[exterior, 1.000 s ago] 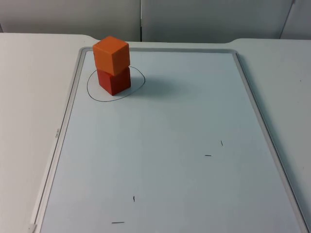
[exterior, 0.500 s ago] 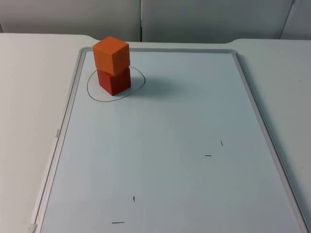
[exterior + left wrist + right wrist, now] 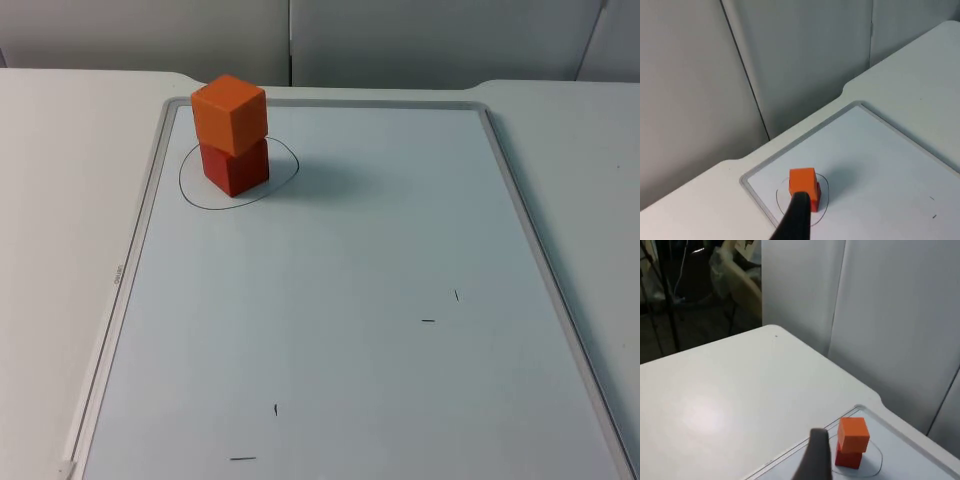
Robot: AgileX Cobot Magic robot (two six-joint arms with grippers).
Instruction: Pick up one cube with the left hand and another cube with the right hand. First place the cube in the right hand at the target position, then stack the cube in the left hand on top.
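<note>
Nothing had moved since the earlier frames: in the top view the orange cube (image 3: 230,112) sat squarely on the red cube (image 3: 235,166) inside the drawn circle (image 3: 285,150) at the whiteboard's (image 3: 330,300) far left corner, on the white surface (image 3: 60,200). Each wrist view added a black fingertip, the left pincer (image 3: 796,220) and the right pincer (image 3: 815,457), both held high and well back from the stack; whether either was open or closed could not be told. The right wrist view also took in the grey partition wall (image 3: 890,315) behind the stack.

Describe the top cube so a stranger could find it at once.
On the whiteboard, look to the far left corner, where a pen circle is drawn. Two cubes stand stacked inside it; the orange cube sits on the darker red cube.
</note>
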